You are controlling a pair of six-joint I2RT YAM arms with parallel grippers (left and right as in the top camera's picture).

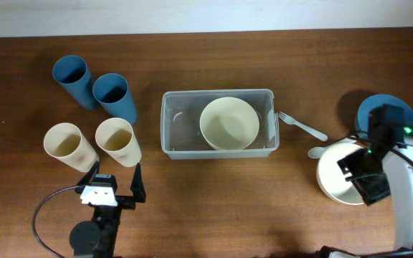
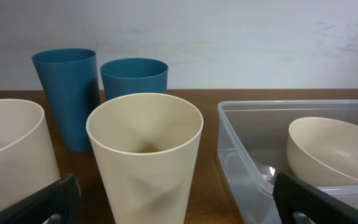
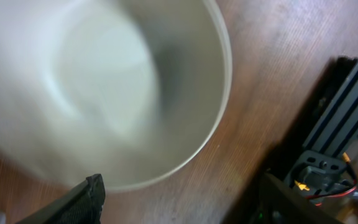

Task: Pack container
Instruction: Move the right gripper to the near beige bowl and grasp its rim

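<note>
The clear plastic container (image 1: 172, 129) sits mid-table with a cream bowl (image 1: 228, 123) inside; both also show in the left wrist view, the container (image 2: 241, 152) and the bowl (image 2: 337, 152). Two cream cups (image 1: 117, 141) (image 1: 68, 145) and two blue cups (image 1: 113, 97) (image 1: 72, 80) stand to its left. My left gripper (image 1: 113, 190) is open and empty, just in front of the nearer cream cup (image 2: 145, 155). My right gripper (image 1: 364, 175) is open above a second cream bowl (image 1: 333, 174), whose blurred rim fills the right wrist view (image 3: 104, 87).
A white fork (image 1: 301, 126) and a white spoon (image 1: 315, 152) lie right of the container. A blue bowl (image 1: 368, 111) sits at the far right, partly hidden by my right arm. The right arm's base (image 3: 334, 149) is near the cream bowl.
</note>
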